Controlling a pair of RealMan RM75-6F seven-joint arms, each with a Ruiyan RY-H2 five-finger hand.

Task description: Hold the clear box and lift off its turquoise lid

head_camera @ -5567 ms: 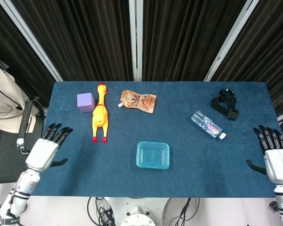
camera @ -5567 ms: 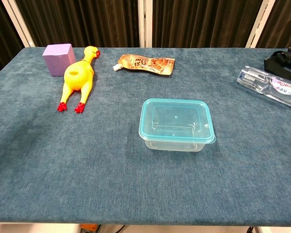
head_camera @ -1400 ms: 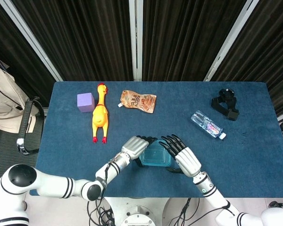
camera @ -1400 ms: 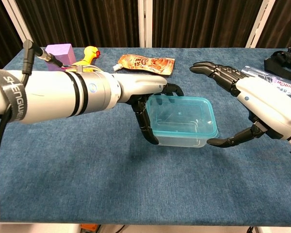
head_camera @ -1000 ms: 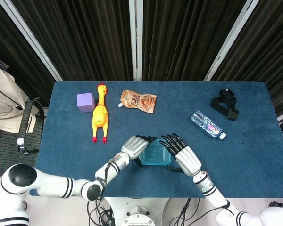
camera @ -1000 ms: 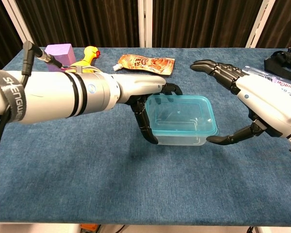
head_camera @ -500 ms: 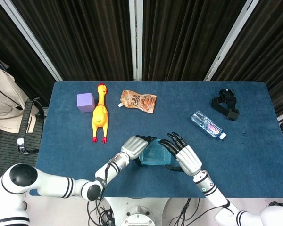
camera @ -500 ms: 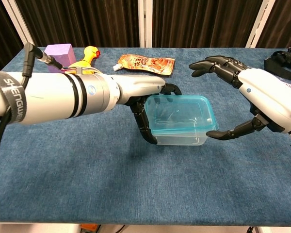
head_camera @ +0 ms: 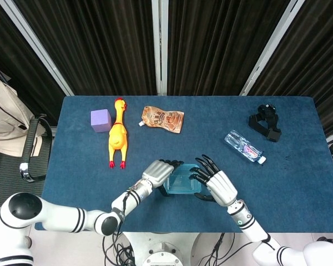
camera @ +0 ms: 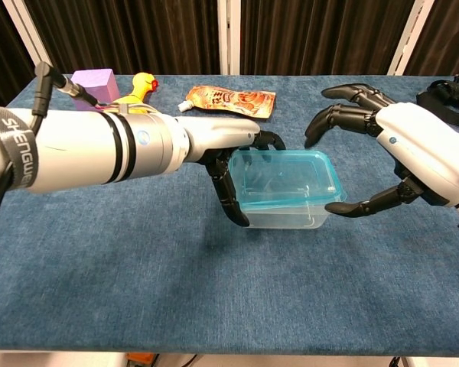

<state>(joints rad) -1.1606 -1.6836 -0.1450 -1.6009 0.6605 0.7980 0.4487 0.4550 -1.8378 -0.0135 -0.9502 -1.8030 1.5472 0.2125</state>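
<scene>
The clear box [camera: 287, 218] with its turquoise lid [camera: 279, 180] sits at the table's middle front, also seen from above as the box [head_camera: 180, 180]. My left hand [camera: 222, 164] grips the box's left end, fingers wrapped over its far and near sides. My right hand [camera: 413, 153] arches over the box's right end. Its thumb tip touches the lid's near right corner, while its other fingers curl above the far right edge without touching. In the head view the left hand [head_camera: 158, 173] and right hand [head_camera: 216, 185] flank the box.
A purple cube [camera: 93, 82], a yellow rubber chicken [camera: 126, 115] and an orange pouch [camera: 229, 99] lie at the back left. A water bottle [head_camera: 245, 147] and a black strap [head_camera: 266, 122] lie at the back right. The table's front edge runs close behind both wrists.
My right hand's fingers have curled down and inward over the lid's right end, with the thumb staying at the near corner. The left hand keeps its grip on the box.
</scene>
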